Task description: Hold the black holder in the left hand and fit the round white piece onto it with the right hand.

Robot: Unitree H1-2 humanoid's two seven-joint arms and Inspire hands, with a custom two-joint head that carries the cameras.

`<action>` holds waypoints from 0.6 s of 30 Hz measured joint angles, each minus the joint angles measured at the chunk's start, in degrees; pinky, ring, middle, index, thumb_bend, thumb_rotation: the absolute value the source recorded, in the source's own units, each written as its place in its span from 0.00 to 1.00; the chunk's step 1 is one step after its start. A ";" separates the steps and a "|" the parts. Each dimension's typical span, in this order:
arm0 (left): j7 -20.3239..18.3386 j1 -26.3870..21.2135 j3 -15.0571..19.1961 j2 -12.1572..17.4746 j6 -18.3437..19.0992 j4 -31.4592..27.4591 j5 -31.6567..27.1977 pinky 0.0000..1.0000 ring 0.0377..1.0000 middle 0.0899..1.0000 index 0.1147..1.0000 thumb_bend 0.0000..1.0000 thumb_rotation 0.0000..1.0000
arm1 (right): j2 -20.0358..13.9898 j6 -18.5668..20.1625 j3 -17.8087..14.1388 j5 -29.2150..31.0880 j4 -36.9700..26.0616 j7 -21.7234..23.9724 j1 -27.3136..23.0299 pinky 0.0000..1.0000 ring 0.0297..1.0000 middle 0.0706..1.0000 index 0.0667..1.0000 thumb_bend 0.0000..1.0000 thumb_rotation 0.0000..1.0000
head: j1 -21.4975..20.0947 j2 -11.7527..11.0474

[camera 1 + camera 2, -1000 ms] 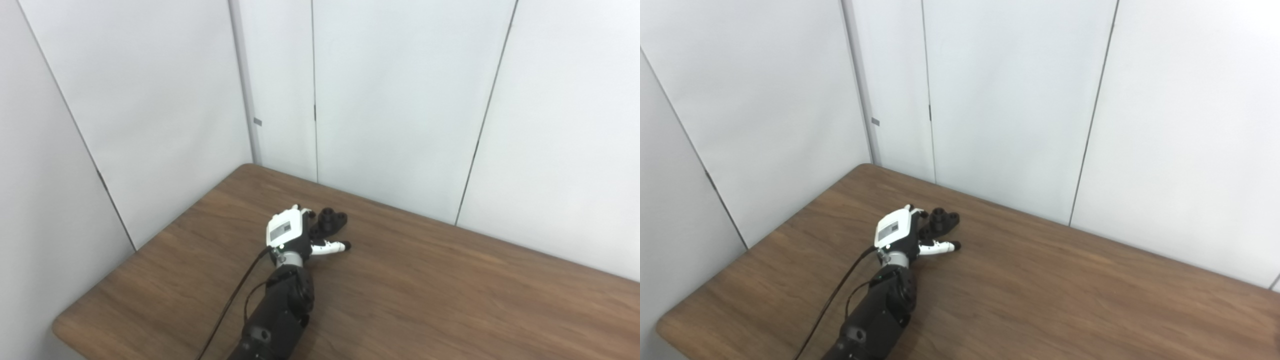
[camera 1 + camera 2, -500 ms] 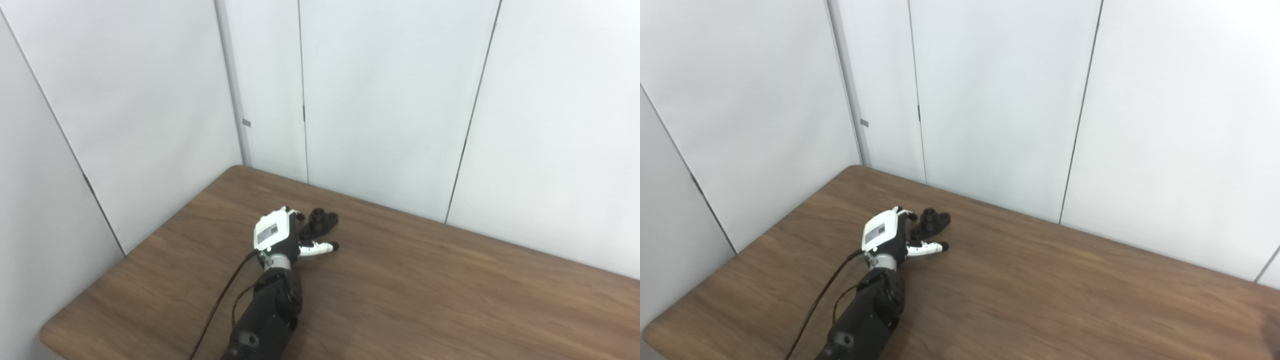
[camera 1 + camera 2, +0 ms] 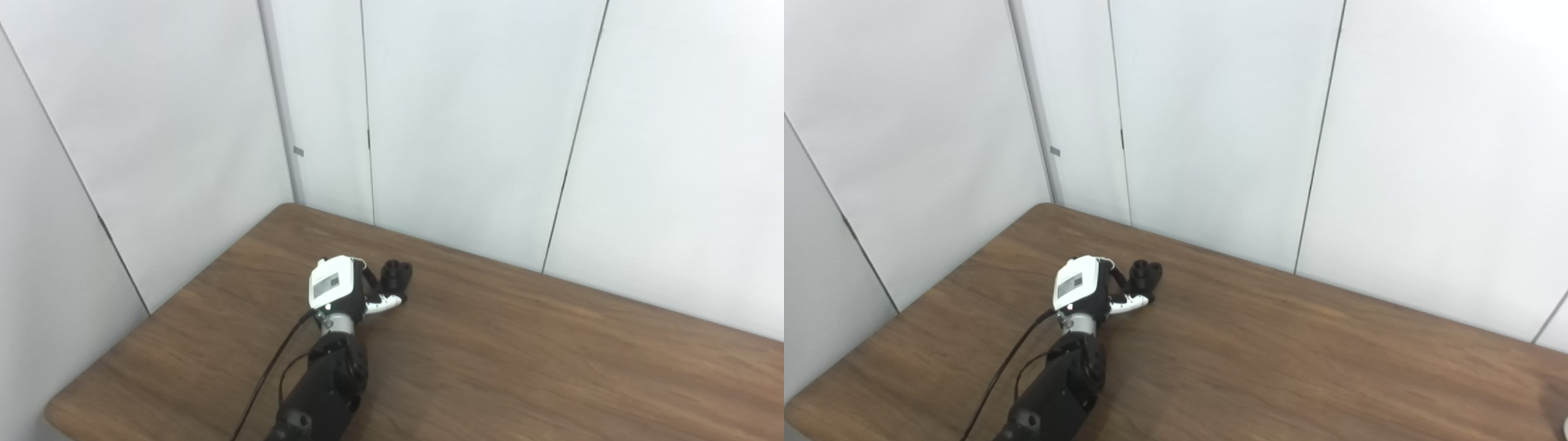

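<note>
Since before, left hand (image 3: 343,291) closes round the black holder (image 3: 395,274), tilting it; a thin grip may let it slip.

Brown wooden table (image 3: 520,361) set in a corner of pale wall panels (image 3: 465,122); small black plastic holder (image 3: 395,274) on the table toward its far left corner, the left hand (image 3: 343,288) immediately left of it, touching.
</note>
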 measured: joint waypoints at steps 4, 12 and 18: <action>-0.15 -0.03 -1.25 0.64 0.01 -0.01 -0.03 0.87 0.86 0.77 0.41 0.52 0.04 | 0.00 -0.04 0.01 0.07 0.01 0.00 0.04 0.74 0.85 0.90 0.93 0.64 0.97 | -0.87 0.09; -1.93 0.75 -5.53 1.93 0.63 -3.34 -0.02 0.90 0.84 0.79 0.41 0.52 0.05 | 0.86 -0.58 0.02 -1.23 0.06 -0.53 0.02 0.78 0.87 0.92 0.94 0.66 0.99 | -4.39 0.79; -7.71 2.02 -10.77 3.46 0.02 -9.44 -0.46 0.94 0.87 0.80 0.42 0.52 0.05 | 1.48 -0.87 0.39 -2.36 0.16 -1.18 -0.18 0.83 0.89 0.93 0.97 0.64 1.00 | -8.96 1.14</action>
